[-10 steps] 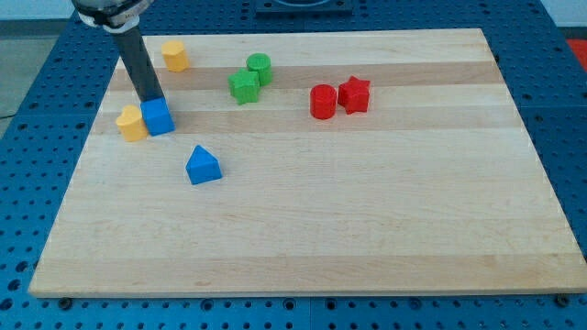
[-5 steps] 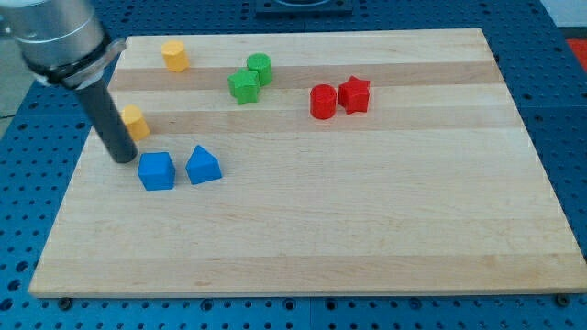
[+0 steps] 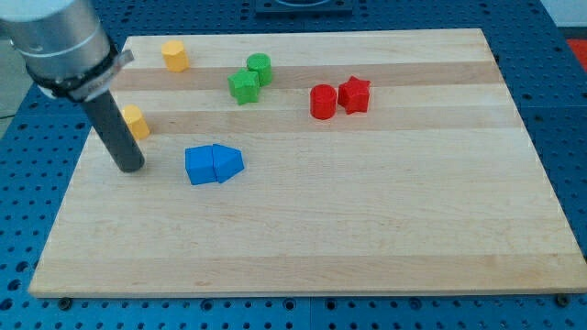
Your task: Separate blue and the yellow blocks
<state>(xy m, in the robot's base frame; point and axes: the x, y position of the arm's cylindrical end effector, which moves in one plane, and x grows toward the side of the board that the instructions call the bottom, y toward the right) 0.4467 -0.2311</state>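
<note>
A blue cube (image 3: 199, 165) lies left of centre on the wooden board (image 3: 367, 220), touching a blue triangular block (image 3: 227, 162) on its right. A yellow block (image 3: 135, 121) sits near the board's left edge, partly behind my rod. A second yellow block (image 3: 175, 55) stands at the view's top left. My tip (image 3: 131, 169) rests on the board, left of the blue cube with a gap between them, and just below the nearer yellow block.
Two green blocks (image 3: 249, 77) touch each other at the top centre. A red cylinder (image 3: 322, 101) and a red star-like block (image 3: 354, 93) stand together right of them. The board's left edge is close to my tip.
The blue cube has slid right and now touches the blue triangular block, which shifted right too. My tip moved toward the camera and slightly left. The yellow blocks stayed put.
</note>
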